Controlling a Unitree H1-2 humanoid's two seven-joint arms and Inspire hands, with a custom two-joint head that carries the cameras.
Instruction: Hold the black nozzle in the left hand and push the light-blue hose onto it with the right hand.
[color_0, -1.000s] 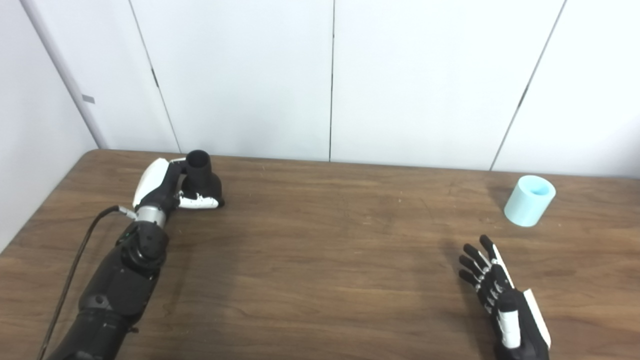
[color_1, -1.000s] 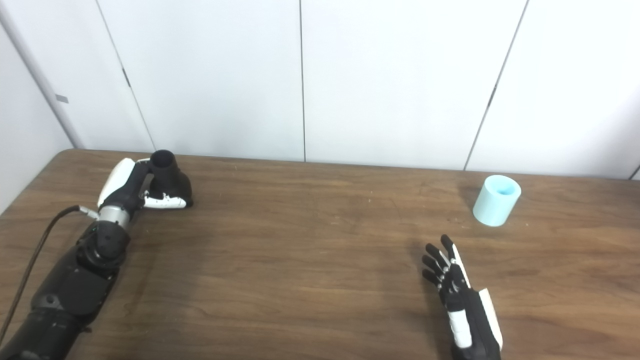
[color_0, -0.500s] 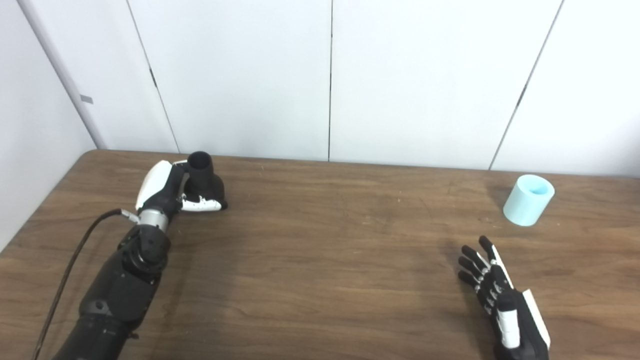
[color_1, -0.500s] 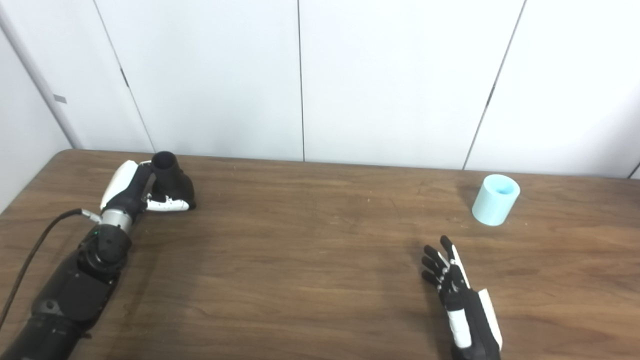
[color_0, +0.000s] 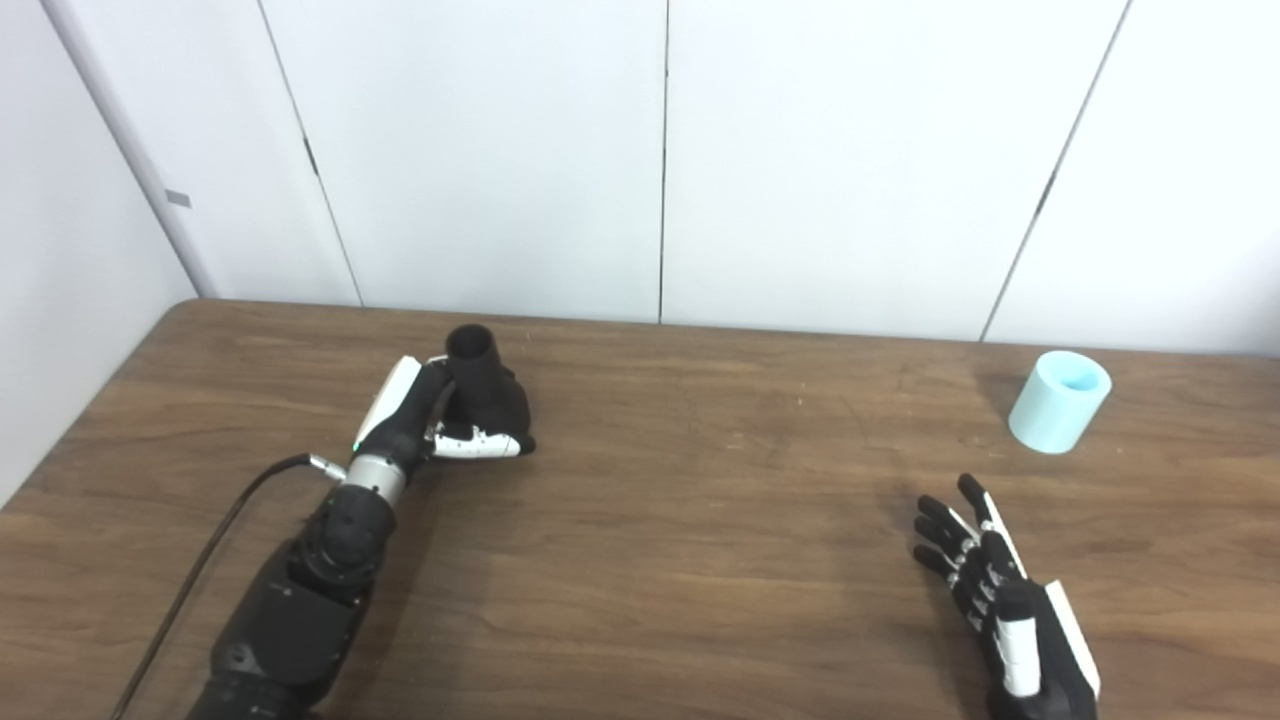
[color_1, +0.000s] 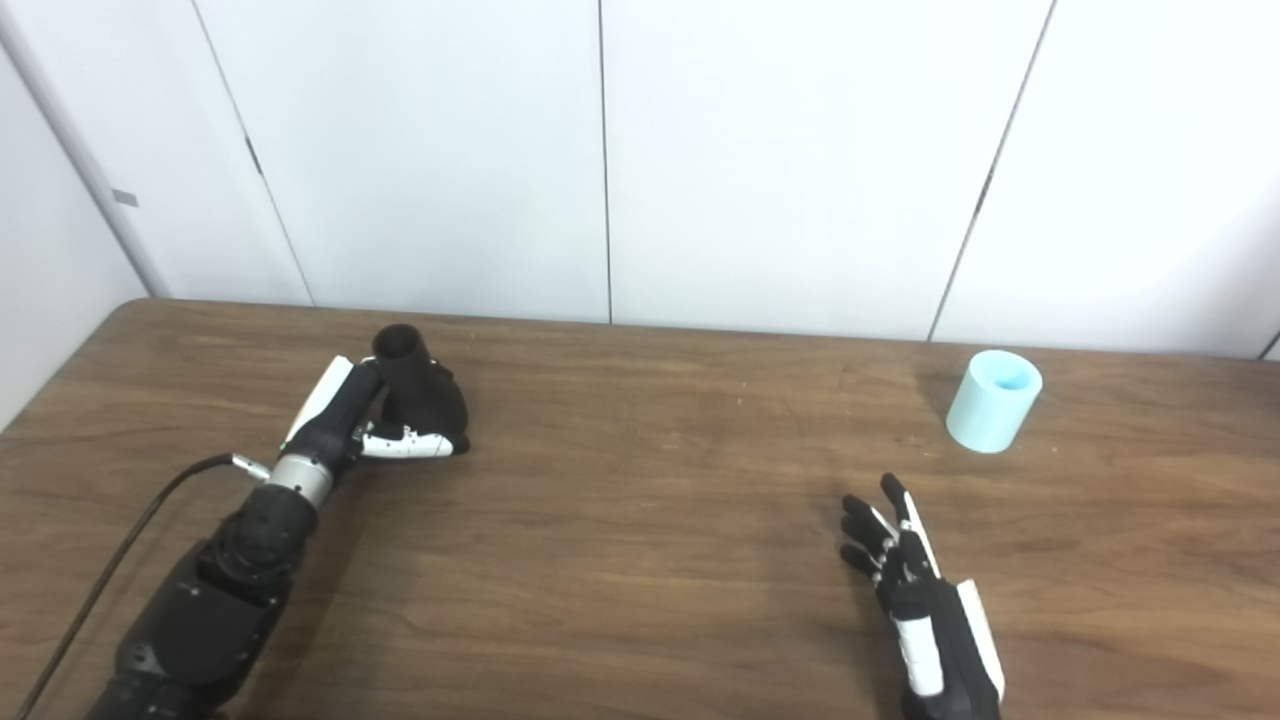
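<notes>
The black nozzle (color_0: 483, 382) stands upright, narrow mouth up, left of the table's middle. My left hand (color_0: 440, 425) is shut on it, thumb across its front and fingers behind. The light-blue hose (color_0: 1059, 401), a short open cylinder, stands alone at the far right of the table. My right hand (color_0: 990, 590) hovers open near the front right, fingers spread and pointing away, well short of the hose and holding nothing.
The brown wooden table (color_0: 700, 520) fills the lower view, ending at white wall panels (color_0: 660, 150) behind. A black cable (color_0: 190, 590) trails from my left forearm along the table toward the front left.
My left hand has carried the black nozzle to the right and a little nearer, from the far left toward the table's middle. The right hand and the hose have stayed put.
</notes>
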